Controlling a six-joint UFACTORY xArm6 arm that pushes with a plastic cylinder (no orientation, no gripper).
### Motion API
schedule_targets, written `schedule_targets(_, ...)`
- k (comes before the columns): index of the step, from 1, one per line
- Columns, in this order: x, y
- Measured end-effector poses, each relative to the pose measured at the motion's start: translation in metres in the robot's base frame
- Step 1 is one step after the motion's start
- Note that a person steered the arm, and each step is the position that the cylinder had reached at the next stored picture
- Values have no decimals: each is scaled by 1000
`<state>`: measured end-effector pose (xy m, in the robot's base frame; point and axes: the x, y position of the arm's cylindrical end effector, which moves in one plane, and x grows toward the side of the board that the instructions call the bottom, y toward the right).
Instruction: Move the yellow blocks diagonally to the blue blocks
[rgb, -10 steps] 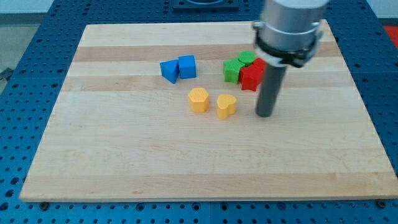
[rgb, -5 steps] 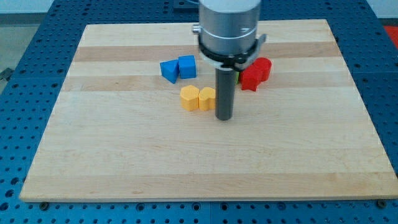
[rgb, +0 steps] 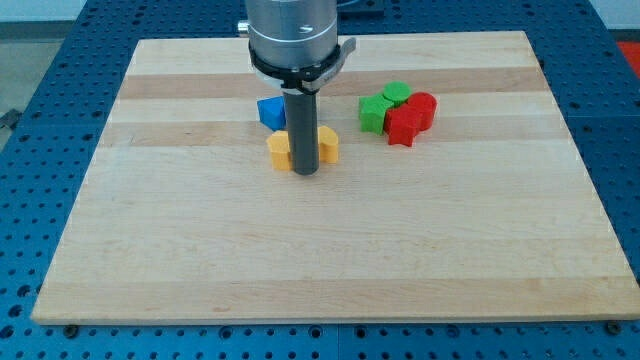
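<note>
My tip (rgb: 305, 172) rests on the board between two yellow blocks. One yellow block (rgb: 278, 150) shows at the rod's left and the other (rgb: 329, 145) at its right; the rod hides part of each. A blue block (rgb: 270, 112) lies just above the left yellow block. The rod and arm body hide a second blue block to its right.
Two green blocks (rgb: 375, 113) (rgb: 397, 93) and two red blocks (rgb: 404, 126) (rgb: 423, 107) cluster at the view's upper right. The wooden board (rgb: 320, 260) lies on a blue perforated table (rgb: 40, 150).
The rod moved left across the board, from right of the yellow blocks to between them. The yellow blocks slid left, closer under the blue blocks. The green blocks show again.
</note>
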<state>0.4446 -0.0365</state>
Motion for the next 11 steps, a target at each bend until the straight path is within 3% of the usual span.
schedule_targets(3,1,71)
schedule_targets(5,-34,71)
schedule_targets(9,-24,-60)
schedule_targets(11,-41,-61)
